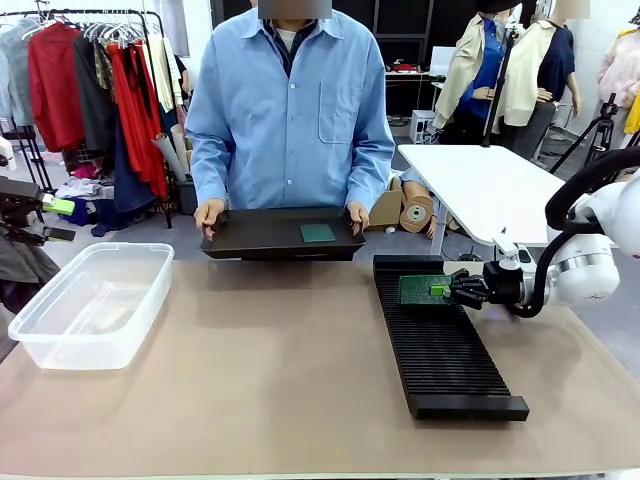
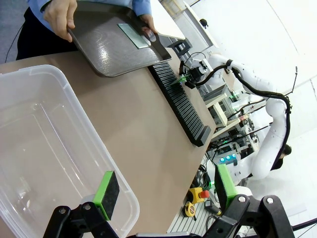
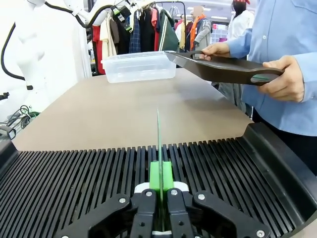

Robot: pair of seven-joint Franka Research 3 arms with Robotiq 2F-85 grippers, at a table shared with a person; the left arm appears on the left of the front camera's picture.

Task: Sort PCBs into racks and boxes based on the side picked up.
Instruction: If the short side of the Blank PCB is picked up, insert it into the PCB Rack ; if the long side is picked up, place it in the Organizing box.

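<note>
Green and thin, a PCB (image 1: 421,290) is held upright by the right pincer (image 1: 441,290), which is clenched on its edge, at the far end of the black slotted rack (image 1: 450,360); whether it is seated between the ribs cannot be told. A second PCB (image 1: 317,233) is seen lying flat on a black tray (image 1: 250,238) held by a person's hands (image 1: 210,214) over the far edge of the tabletop (image 1: 270,380). The left pincer (image 2: 164,187) is spread wide and empty above the clear box (image 1: 40,345), near its rim.
</note>
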